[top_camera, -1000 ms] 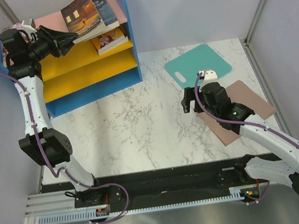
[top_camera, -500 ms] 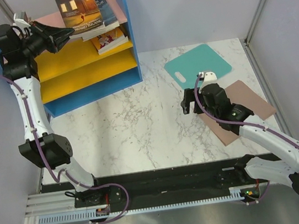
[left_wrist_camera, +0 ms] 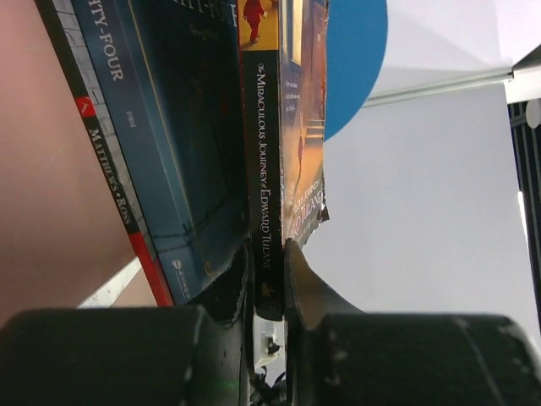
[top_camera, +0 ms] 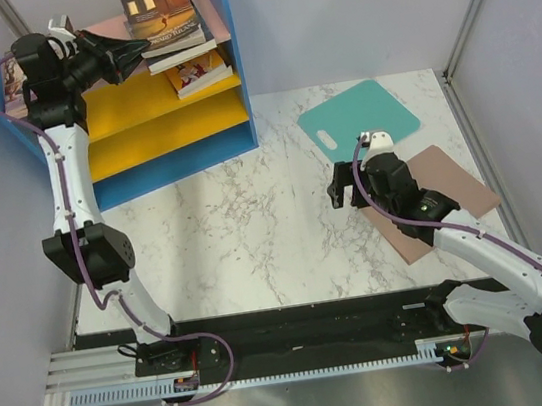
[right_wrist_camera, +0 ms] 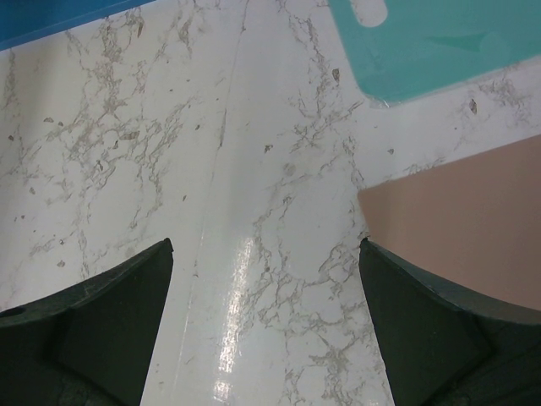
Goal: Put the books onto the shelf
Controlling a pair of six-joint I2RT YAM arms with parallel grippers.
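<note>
in the left wrist view you can read three spines, all with lettering running lengthwise up the frame. on the dark-spined book [left_wrist_camera: 267, 211] at the centre, pale letters spell "the miraculous journey of edward tulane". along the ragged edge of its orange cover, just to the right, you can make out "edward tulane" again, partly cut off. on the navy book [left_wrist_camera: 127, 93] at upper left, only the end of the title shows: "ty-four". on the thin red-and-black spine [left_wrist_camera: 106, 161] further left you read "matthews · ross", small and not quite certain. in the top view the dark-spined book's cover lettering is small, but you can make out "dward tulane".
</note>
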